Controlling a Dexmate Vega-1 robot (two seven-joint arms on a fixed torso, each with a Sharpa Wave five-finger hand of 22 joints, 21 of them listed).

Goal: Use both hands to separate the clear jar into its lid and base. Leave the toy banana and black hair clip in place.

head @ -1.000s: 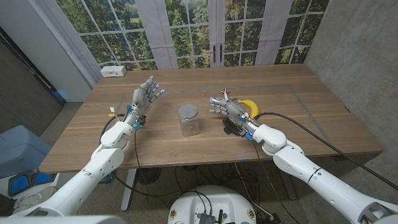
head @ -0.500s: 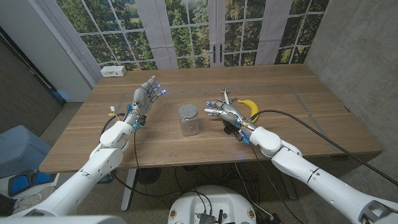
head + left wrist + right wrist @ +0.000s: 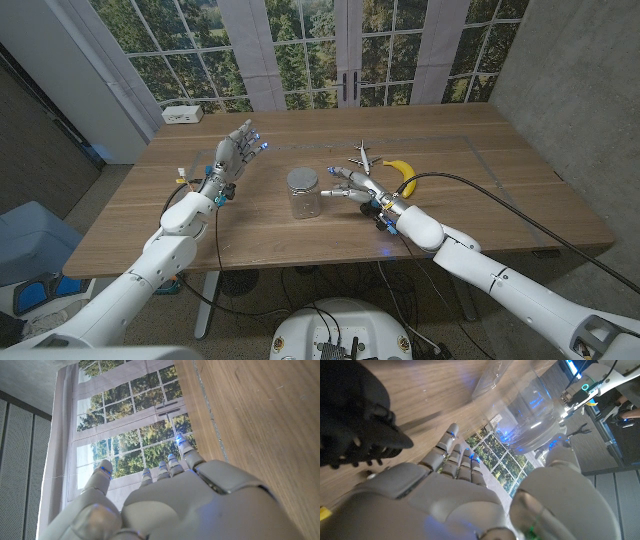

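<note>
Both arms reach in over the surface from the near edge. The left hand (image 3: 232, 160) is raised, palm upright, its fingers (image 3: 248, 140) spread and pointing up and away, holding nothing. The right hand (image 3: 355, 185) stretches toward the middle, fingers (image 3: 333, 192) extended and apart, also holding nothing.

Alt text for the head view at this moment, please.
A clear jar with its lid on stands mid-table between two open robot hands: the right hand reaches close beside it, the left hand is raised farther off. A toy banana lies behind the right hand.
</note>
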